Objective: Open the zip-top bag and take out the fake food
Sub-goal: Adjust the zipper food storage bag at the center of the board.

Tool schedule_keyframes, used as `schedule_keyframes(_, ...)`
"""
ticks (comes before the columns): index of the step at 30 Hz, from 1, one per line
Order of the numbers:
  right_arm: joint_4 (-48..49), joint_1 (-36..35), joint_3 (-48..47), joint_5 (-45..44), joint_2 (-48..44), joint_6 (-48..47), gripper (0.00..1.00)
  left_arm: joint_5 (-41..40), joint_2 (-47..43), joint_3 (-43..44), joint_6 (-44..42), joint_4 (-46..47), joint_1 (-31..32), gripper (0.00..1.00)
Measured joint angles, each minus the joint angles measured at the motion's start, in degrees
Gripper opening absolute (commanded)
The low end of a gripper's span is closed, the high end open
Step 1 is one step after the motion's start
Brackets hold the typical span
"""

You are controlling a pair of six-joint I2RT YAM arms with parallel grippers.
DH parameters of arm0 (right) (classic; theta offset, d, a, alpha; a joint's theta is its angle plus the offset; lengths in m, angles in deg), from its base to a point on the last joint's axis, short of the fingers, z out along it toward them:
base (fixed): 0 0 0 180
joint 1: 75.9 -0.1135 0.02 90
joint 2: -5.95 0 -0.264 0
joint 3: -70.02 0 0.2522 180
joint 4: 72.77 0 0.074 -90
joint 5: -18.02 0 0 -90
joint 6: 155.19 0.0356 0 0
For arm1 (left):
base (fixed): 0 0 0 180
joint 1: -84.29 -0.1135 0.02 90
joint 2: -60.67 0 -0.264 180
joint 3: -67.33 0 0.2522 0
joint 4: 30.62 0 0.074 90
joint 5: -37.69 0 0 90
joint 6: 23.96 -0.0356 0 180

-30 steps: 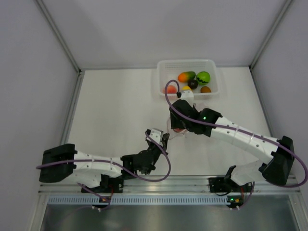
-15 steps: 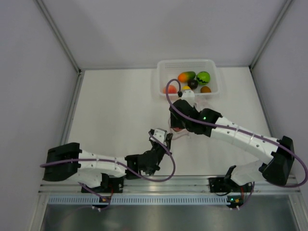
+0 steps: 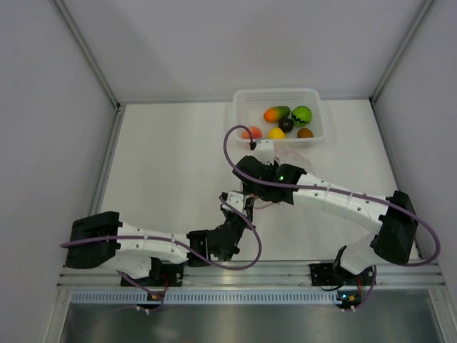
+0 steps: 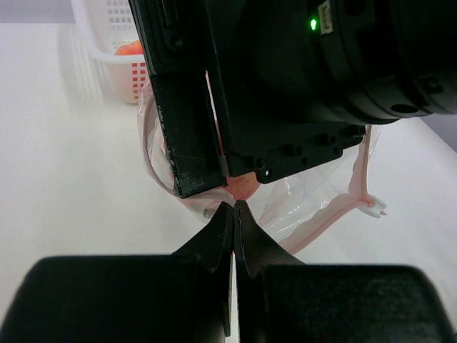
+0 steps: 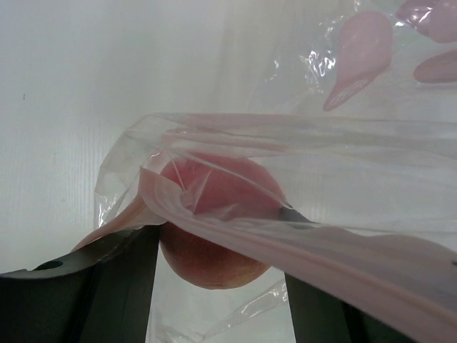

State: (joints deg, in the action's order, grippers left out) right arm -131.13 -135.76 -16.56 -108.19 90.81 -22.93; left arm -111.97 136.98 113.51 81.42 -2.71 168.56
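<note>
Zip-top bag point(image 4: 314, 196): clear crinkled film, pink zip strip point(image 4: 335, 211), mouth agape, held up above mid-worktop between both grippers. Left gripper point(image 4: 233, 207): arm low along the near edge, jaws pressed together at the bag's near edge; cannot tell whether film is caught. Right gripper point(image 5: 218, 232): arm reaching in from the right edge, jaws part-spread, clamping a pink-red fruit point(image 5: 214, 261) within the bag's mouth.

Both arms white w/ blk joints, purple cables point(image 3: 227, 143); green LED point(image 3: 280, 171) on right arm point(image 3: 335, 200).
</note>
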Motion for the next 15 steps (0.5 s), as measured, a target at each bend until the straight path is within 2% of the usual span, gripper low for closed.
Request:
schedule_keyframes(8, 0.26, -0.37, -1.44, -1.22, 1.36, 2.69, 0.00, -2.75, 0.31, 1.11, 2.12, -0.13, 0.70, 0.00)
schedule_keyframes(15, 0.11, -0.35, -2.43, -1.27, 1.33, 3.67, 0.00, -6.21, 4.61, 1.62, 5.99, 0.85, 1.27, 0.00)
